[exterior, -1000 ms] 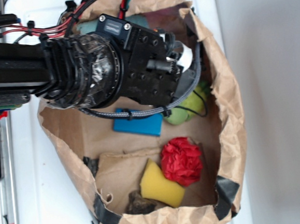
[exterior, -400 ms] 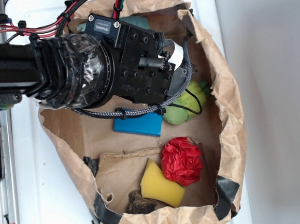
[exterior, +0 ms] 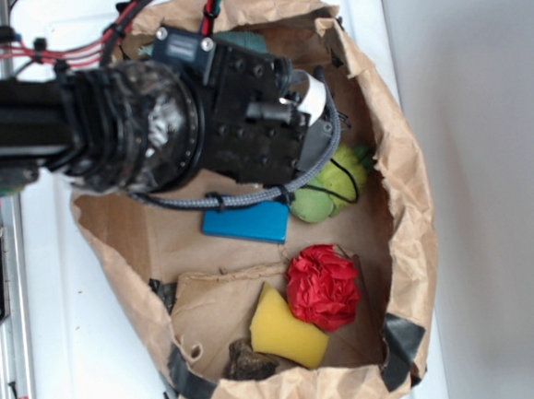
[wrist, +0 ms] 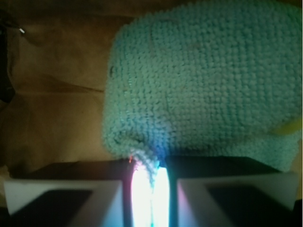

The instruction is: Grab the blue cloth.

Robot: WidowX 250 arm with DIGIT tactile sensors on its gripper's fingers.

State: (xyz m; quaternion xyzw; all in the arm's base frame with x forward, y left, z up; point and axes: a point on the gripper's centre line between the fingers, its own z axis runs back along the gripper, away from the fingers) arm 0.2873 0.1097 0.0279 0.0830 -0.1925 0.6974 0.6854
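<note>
1. Paper formed the biggest thing in view: a brown paper bag [exterior: 406, 207], lying open on a white surface [exterior: 66, 345], held every object inside its crumpled walls.
2. Next in size, the black robot arm [exterior: 141, 126] reached in from the left and covered most of the far part of the bag; its gripper [wrist: 150, 189] pointed down into that far corner.
3. The blue cloth [wrist: 203, 85], a teal terry towel, filled most of the wrist view and lay on the bag's paper floor at the far end. In the exterior view only a sliver of it [exterior: 253, 40] showed past the wrist.
4. The fingers [wrist: 90, 189] stood almost together, and a small tuft at the towel's near edge sat pinched in the narrow gap between them; I judged this a clenched hold on the cloth.
5. The blue block [exterior: 247, 223] lay flat mid-bag, apart from the gripper and untouched.
6. A red crumpled ball [exterior: 324, 286] sat to the near right, with a yellow sponge [exterior: 286, 329] just beside it on the left.
7. A green plush toy [exterior: 333, 187] rested right of the block, partly behind the arm's cable.
8. As for progress, the reach and the closing seemed done; what was left, by my reading, was lifting to prove the thin pinch would hold, since only an edge tuft was caught.
</note>
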